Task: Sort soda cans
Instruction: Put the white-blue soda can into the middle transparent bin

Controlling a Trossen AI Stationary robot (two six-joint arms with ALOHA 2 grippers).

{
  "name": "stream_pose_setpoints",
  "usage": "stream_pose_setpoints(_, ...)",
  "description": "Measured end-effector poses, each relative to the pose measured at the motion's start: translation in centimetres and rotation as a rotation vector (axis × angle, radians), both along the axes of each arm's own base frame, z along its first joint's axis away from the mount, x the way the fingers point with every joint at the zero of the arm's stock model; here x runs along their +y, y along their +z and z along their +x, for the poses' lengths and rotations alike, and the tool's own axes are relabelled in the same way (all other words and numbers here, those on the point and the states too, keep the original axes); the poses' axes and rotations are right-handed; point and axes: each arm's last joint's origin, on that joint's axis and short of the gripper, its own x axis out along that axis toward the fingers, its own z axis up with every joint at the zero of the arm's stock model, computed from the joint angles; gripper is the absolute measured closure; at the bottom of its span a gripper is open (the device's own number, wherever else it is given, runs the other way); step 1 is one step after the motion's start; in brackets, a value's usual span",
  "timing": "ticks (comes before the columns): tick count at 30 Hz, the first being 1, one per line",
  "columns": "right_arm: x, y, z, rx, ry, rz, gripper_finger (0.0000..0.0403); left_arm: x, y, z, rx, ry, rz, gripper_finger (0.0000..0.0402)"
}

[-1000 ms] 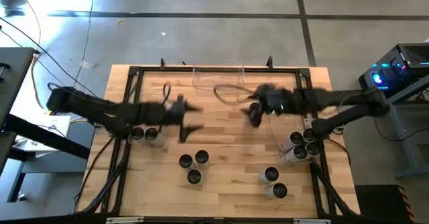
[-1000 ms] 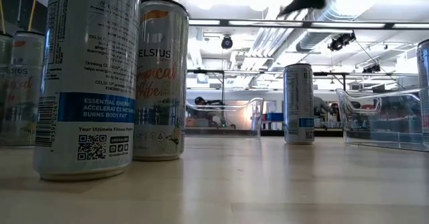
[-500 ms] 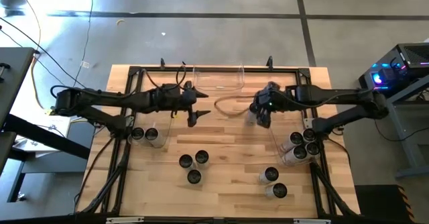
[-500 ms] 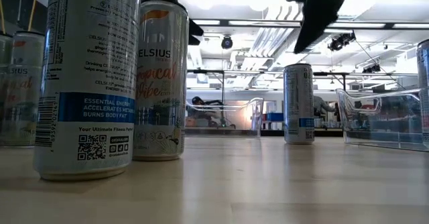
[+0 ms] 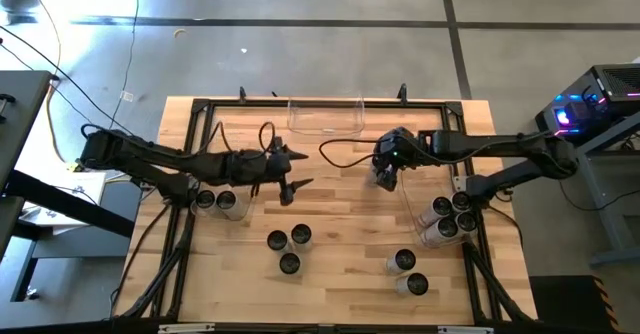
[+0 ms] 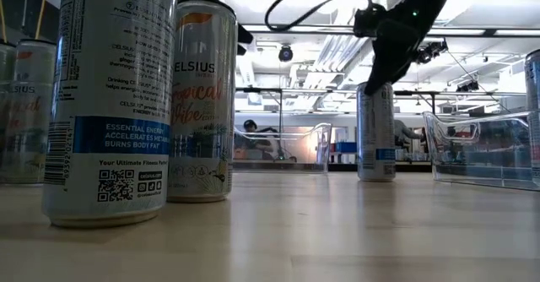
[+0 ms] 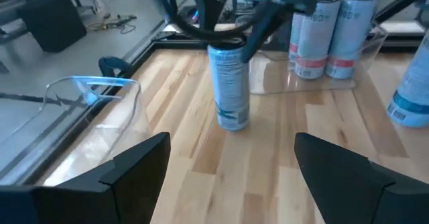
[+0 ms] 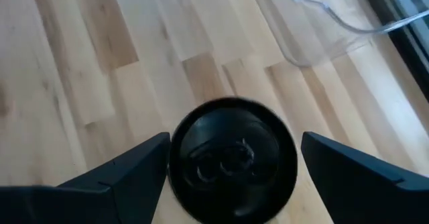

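Both arms stretched inward. Left claw (image 5: pixel 291 177) level, pointing toward centre, fingers (image 7: pixel 134 174) spread wide. Right claw (image 5: pixel 384 174) angled downward, fingers (image 8: pixel 131 174) spread wide apart too.

Robotics lab or industrial workspace: wooden table (image 5: pixel 340 274) in black metal frame (image 5: pixel 205 109) is set on concrete floor (image 5: pixel 300 34); exposed ceiling ducts (image 6: pixel 337 50), strip lights, loose cables (image 5: pixel 45 34) and lit computer (image 5: pixel 590 99) are seen.
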Motion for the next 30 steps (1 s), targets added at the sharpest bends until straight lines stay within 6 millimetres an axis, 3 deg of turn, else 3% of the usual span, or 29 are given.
stream_pose_setpoints(6, 0.0, -0.7, 0.5, 0.025, 0.011, 0.019, 0.0105, -1.3, -0.1, -0.2, -0.027, 0.039, 0.010, 0.0087)
stream_pose_setpoints(10, 0.0, -0.9, 0.8, 0.021, 0.011, 0.017, 0.0163, -0.2, 0.0, -0.1, -0.006, 0.084, -0.043, 0.0087)
stream_pose_setpoints(12, 0.0, -0.6, 1.0, 0.010, 0.018, 0.026, 0.0166, 0.7, 0.1, 0.0, 0.033, 0.104, -0.069, 0.0087)
stream_pose_setpoints(18, 0.8, 2.8, 2.4, -0.136, 0.078, 0.088, 0.0166, 1.8, -0.5, 0.8, 0.067, 0.048, 0.064, 0.0087)
stream_pose_setpoints(22, 1.6, 3.0, 3.9, -0.170, 0.125, 0.058, 0.0166, 1.8, -1.4, 2.5, 0.016, -0.052, 0.092, 0.0087)
stream_pose_setpoints(30, 0.7, 7.2, 7.6, -0.268, 0.023, -0.090, 0.0166, 4.3, -2.7, 3.8, -0.028, 0.061, 0.084, 0.0087)
